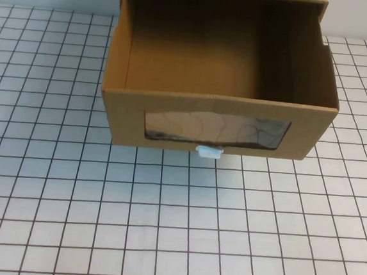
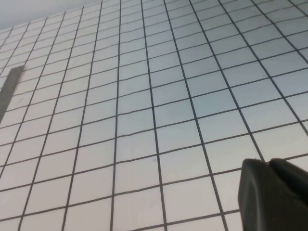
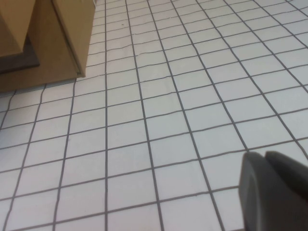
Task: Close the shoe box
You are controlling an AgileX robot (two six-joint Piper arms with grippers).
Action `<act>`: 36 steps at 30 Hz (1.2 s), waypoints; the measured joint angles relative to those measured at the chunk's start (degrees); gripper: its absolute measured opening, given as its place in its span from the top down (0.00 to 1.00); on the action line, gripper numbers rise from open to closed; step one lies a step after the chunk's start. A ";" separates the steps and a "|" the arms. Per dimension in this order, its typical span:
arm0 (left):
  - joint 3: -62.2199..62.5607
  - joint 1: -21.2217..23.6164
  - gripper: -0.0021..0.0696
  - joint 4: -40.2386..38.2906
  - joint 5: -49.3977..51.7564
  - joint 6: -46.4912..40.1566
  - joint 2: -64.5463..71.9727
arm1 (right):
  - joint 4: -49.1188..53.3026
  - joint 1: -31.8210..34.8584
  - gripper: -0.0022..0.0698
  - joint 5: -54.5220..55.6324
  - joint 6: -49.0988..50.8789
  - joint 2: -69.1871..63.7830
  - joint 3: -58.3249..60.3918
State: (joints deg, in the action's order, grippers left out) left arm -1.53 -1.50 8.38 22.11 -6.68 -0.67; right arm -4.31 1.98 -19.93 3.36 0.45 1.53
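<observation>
brown cardboard drawer-style shoe box (image 1: 217, 124) w/ clear window + white pull tab (image 1: 208, 152): far centre of gridded bench (image 1: 163, 226), drawer pulled out | left gripper (image 2: 274, 195), right gripper (image 3: 274, 190): low over bench, closed | risk: off-centre push skews drawer, jams or slides box.

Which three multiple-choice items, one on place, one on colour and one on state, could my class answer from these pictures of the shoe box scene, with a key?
1. Where is the pull tab on the shoe box?
A. above the window
B. under the window
C. on a side wall

2. What colour is the tab?
A. white
B. red
C. black

3. What state is the box in?
A. pushed shut
B. pulled out, empty inside
C. tipped over

Key: 1 B, it hangs below the clear window. 2 A, it shows white against the cardboard. 3 B, its bare inside is visible from above. The left gripper and right gripper hover over the gridded table, away from the box.
</observation>
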 joint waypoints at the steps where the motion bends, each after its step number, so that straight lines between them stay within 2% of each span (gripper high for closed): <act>1: 0.00 0.00 0.98 0.25 0.00 0.00 0.00 | 0.00 0.00 0.99 0.00 0.00 0.00 0.00; 6: 0.00 0.00 0.98 -2.47 0.00 0.00 0.00 | 0.00 0.00 0.99 0.00 0.00 0.00 0.00; 12: 0.00 0.00 0.98 -12.32 -0.44 1.46 0.00 | 0.00 0.00 0.99 0.00 0.00 0.00 0.00; 23: 0.00 0.00 0.98 -12.21 -3.96 1.85 0.00 | 0.00 0.00 0.99 1.33 0.00 0.00 0.00; 27: 0.00 0.00 0.98 -12.21 -12.76 2.11 0.00 | 0.13 0.00 0.99 10.08 0.00 0.00 0.00; 33: 0.00 0.00 0.98 -12.21 -30.85 3.32 0.00 | 0.13 0.00 0.99 33.65 0.00 0.00 0.00; 36: 0.00 0.00 0.98 -12.21 -36.67 4.93 0.00 | 0.13 0.00 0.99 43.66 0.00 0.00 0.00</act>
State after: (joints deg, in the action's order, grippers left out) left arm -1.53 -1.50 -3.83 -14.56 -1.74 -0.67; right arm -4.17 1.98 23.73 3.36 0.45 1.53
